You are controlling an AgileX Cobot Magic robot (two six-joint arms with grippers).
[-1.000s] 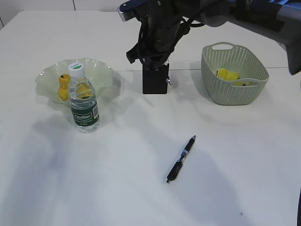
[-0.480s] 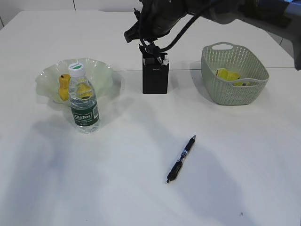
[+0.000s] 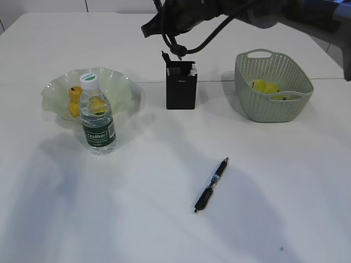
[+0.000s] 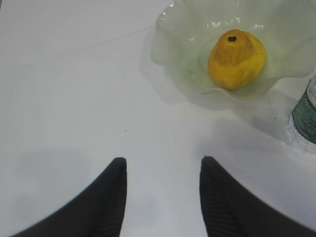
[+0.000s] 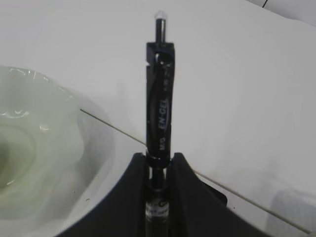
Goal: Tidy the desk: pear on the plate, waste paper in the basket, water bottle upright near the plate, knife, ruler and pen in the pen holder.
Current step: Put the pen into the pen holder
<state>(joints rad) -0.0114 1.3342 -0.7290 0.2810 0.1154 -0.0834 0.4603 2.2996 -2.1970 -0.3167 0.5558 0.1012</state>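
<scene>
My right gripper (image 5: 159, 159) is shut on a black pen (image 5: 159, 98), which sticks out past the fingertips. In the exterior view that arm hangs just above the black pen holder (image 3: 181, 90). A pale tip pokes out of the holder; I cannot make out the knife or the ruler. A second black pen (image 3: 211, 185) lies on the desk (image 3: 137, 219). The yellow pear (image 4: 237, 59) sits in the green plate (image 4: 173, 29). The water bottle (image 3: 97, 118) stands upright in front of the plate. The yellow waste paper (image 3: 266, 86) lies in the basket (image 3: 271, 104). My left gripper (image 4: 163, 160) is open over bare desk.
A thin seam (image 3: 148, 83) crosses the desk behind the plate and the pen holder. The bottle's base (image 4: 306, 118) shows at the right edge of the left wrist view, close to the plate's rim.
The right arm has risen from the pen holder, uncovering its top. The pen on the desk, the bottle, the plate and the basket have not moved.
</scene>
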